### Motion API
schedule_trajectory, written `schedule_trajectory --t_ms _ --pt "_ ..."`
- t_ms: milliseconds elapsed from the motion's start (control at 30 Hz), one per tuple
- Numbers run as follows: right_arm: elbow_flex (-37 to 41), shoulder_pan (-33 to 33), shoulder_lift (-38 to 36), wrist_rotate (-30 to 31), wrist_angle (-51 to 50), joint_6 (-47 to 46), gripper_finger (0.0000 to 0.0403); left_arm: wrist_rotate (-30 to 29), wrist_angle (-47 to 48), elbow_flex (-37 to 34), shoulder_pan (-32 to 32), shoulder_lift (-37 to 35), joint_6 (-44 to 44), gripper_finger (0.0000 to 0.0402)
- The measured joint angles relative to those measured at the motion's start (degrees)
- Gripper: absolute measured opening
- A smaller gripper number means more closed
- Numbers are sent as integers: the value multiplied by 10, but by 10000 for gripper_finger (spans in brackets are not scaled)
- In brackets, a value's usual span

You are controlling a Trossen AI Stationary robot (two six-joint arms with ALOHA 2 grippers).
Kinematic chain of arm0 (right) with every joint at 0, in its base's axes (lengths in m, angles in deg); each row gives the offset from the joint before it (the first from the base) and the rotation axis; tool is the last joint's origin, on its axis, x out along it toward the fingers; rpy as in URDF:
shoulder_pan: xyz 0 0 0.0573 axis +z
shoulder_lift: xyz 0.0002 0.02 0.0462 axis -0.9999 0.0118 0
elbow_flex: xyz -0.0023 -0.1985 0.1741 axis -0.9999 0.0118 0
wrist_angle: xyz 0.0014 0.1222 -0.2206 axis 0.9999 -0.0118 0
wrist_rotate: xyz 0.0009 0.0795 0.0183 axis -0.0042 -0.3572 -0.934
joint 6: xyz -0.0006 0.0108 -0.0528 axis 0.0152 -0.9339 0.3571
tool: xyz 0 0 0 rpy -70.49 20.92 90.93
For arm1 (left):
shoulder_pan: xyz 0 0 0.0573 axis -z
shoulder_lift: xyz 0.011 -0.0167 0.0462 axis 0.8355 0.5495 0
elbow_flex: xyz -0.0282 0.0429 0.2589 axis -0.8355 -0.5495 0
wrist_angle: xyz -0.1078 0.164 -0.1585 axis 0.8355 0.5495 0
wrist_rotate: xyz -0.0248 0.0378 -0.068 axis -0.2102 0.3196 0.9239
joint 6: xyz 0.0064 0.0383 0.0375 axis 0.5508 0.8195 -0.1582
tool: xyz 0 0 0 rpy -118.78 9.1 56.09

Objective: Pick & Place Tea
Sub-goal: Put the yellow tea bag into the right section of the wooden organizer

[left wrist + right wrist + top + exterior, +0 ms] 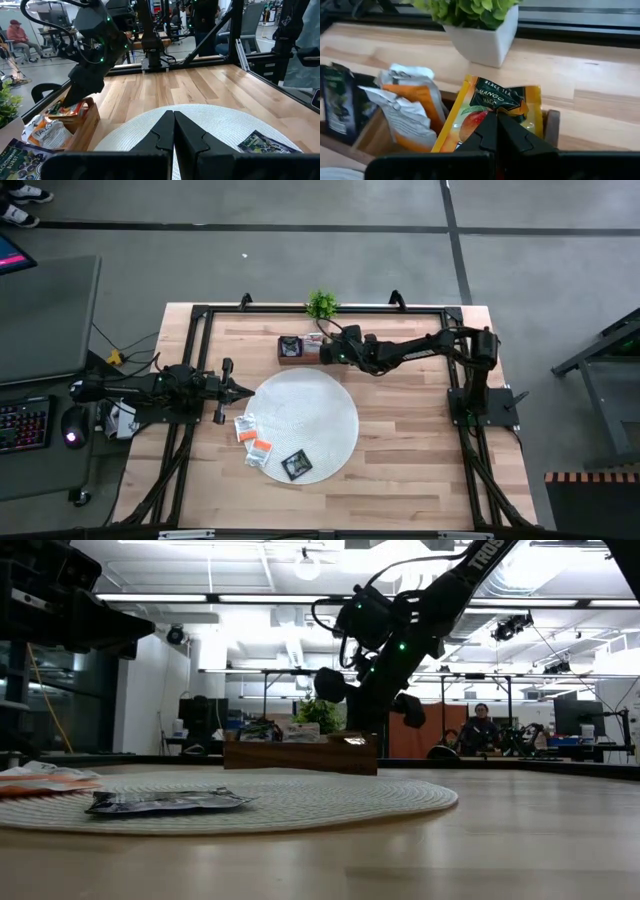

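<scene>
Place step in hand: the right gripper is closed on a yellow mango tea sachet, held over the end compartment of the wooden tray, nearest the potted plant. White-and-orange sachets are already stood in the tray. Next move, as judged: sachet lowered into the compartment, jaws opened, arm lifted clear. Three sachets are left on the round mat beside the tray. The left gripper is parked shut and empty at the mat's edge, on its left side.

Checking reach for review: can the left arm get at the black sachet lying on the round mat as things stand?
Probably yes. The left gripper waits shut at the mat's edge, the black sachet lies flat and uncovered nearby, and the right gripper is away at the tray.
</scene>
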Motion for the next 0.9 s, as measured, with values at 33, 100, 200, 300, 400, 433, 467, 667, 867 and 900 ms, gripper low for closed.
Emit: schedule_trajectory --t_ms 33,100,200,300,400,433,467,667,867,900 --pt "0 0 0 0 -4 0 0 0 0 0 0 0 0 1" --pt "0 0 1 0 -9 0 0 0 0 0 0 0 0 1" --pt "0 0 1 0 -9 0 0 0 0 0 0 0 0 1" --pt "0 0 1 -3 -9 2 3 0 0 0 0 0 0 1" --pt "0 0 1 -6 -7 9 12 0 0 0 0 0 0 1" --pt "0 0 1 -6 -7 9 17 0 0 0 0 0 0 1" --pt "0 0 1 -6 -7 9 23 0 0 0 0 0 0 1" --pt "0 0 1 -5 -7 9 66 0 0 0 0 0 0 1" --pt "0 0 1 -1 -7 9 101 0 0 0 0 0 0 1" --pt "0 0 1 -1 -7 9 104 0 0 0 0 0 0 1"
